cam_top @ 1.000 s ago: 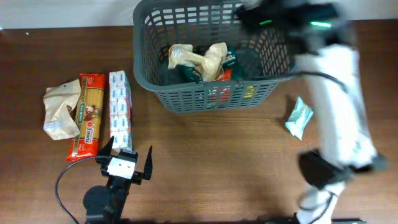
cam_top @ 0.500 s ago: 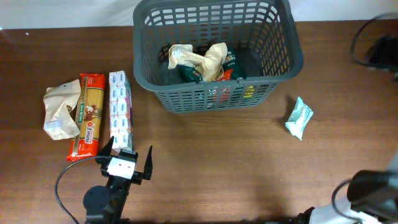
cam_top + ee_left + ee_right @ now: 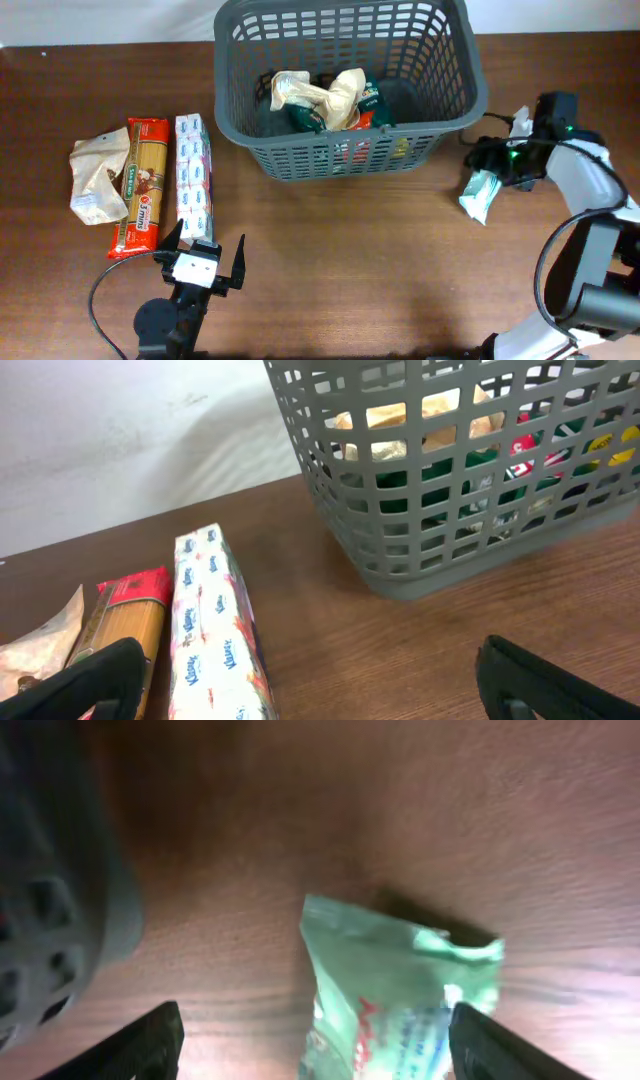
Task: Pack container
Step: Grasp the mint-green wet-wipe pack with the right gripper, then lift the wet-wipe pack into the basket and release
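Observation:
The container [image 3: 345, 148] is a large dark grey slotted basket at the back middle, and it holds tan bags and green and red packets. A small green packet [image 3: 481, 194] lies on the table to its right. My right gripper [image 3: 497, 166] is open just above that packet. In the right wrist view the packet [image 3: 400, 990] lies between the spread fingers of the gripper [image 3: 315, 1050], apart from both. My left gripper [image 3: 200, 256] is open and empty at the front left. It also shows in the left wrist view [image 3: 315, 690], facing the basket [image 3: 450, 510].
Left of the basket lie a white tissue pack [image 3: 192, 176], a red and orange pasta packet [image 3: 140, 186] and a crumpled tan paper bag [image 3: 95, 180]. The tissue pack [image 3: 215, 630] lies right by my left gripper. The basket wall [image 3: 50, 900] stands close on the right gripper's left.
My right arm left the space over the basket, swung off to the right, and now sits low over the green packet. The left arm and the other items have not moved.

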Action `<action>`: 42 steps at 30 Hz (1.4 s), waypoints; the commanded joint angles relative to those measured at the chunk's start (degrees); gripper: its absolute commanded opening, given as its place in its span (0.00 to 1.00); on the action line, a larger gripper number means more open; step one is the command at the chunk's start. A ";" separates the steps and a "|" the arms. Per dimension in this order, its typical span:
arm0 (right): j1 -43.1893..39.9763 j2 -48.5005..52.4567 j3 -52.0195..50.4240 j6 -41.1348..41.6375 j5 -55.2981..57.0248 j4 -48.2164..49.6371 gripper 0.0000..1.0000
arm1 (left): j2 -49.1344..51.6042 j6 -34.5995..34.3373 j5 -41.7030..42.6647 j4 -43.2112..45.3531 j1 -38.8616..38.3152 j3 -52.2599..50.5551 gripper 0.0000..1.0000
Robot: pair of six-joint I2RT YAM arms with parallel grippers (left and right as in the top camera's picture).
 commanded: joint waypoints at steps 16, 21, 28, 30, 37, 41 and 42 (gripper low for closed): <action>0.04 6.21 -3.15 9.49 2.05 2.75 0.04 | -0.33 -0.37 0.61 0.15 0.20 -0.33 0.99; -3.41 2.78 4.15 9.44 1.64 -0.24 0.03 | -0.33 -0.37 0.61 0.15 0.20 -0.33 0.99; -8.09 -4.46 32.70 1.60 -4.04 -11.52 0.04 | -0.33 -0.37 0.61 0.15 0.20 -0.33 0.99; -7.28 -5.38 39.52 -2.27 -8.61 -13.05 0.03 | -0.33 -0.37 0.61 0.15 0.20 -0.33 0.99; 7.61 -7.02 56.54 -26.05 -21.97 -15.69 0.04 | -0.33 -0.37 0.61 0.15 0.20 -0.33 0.99; 18.80 -5.44 56.33 -42.93 -20.09 -17.14 0.04 | -0.33 -0.37 0.61 0.15 0.20 -0.33 0.99; 22.51 -3.56 56.30 -46.66 -17.51 -17.27 0.04 | -0.33 -0.37 0.61 0.15 0.20 -0.33 0.99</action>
